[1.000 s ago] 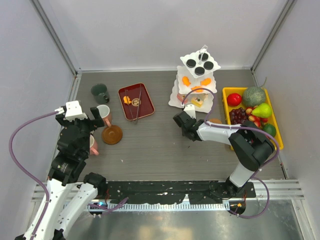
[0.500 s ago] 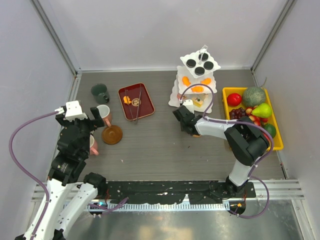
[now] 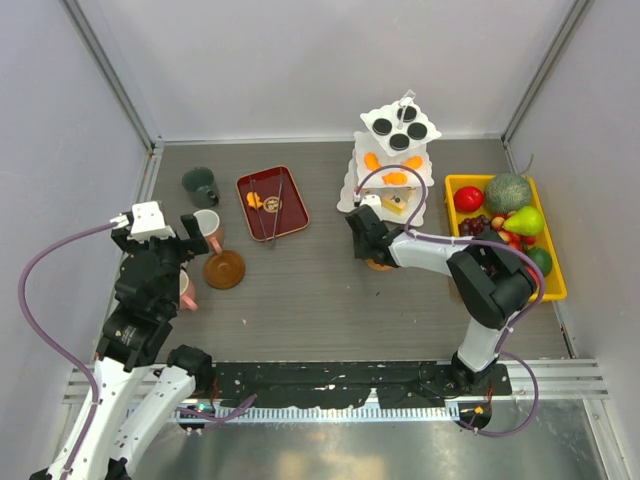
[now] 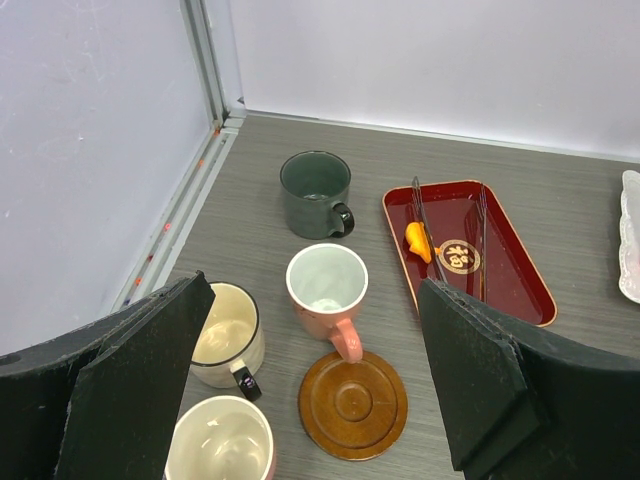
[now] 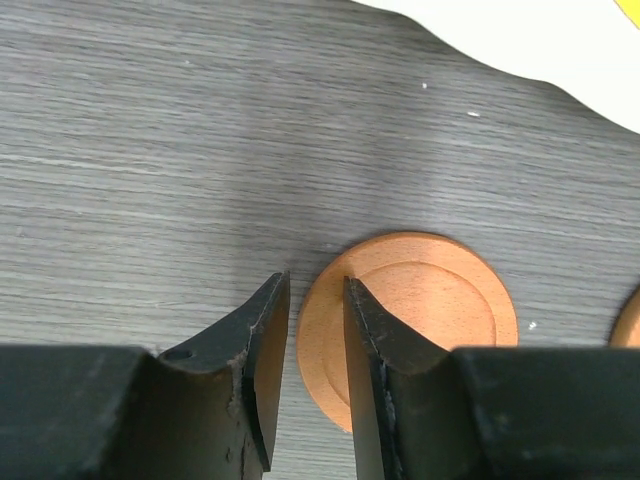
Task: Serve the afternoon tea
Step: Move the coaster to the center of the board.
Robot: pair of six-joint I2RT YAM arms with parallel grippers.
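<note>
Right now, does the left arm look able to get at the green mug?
Probably yes. The left gripper hangs wide open above the mugs, and the green mug stands upright just beyond the pink mug, apart from it, with nothing over it or blocking a path from above.

Open counter (image 3: 300, 290) across the middle, plenty of room to pass. Far left it's tight: mugs (image 4: 327, 290) bunched beside a coaster (image 4: 352, 403). Red tray (image 3: 295, 210) lies flat behind. Right side, tall stand (image 3: 350, 198) and fruit tray (image 3: 558, 278) block, barely a gap between.
</note>
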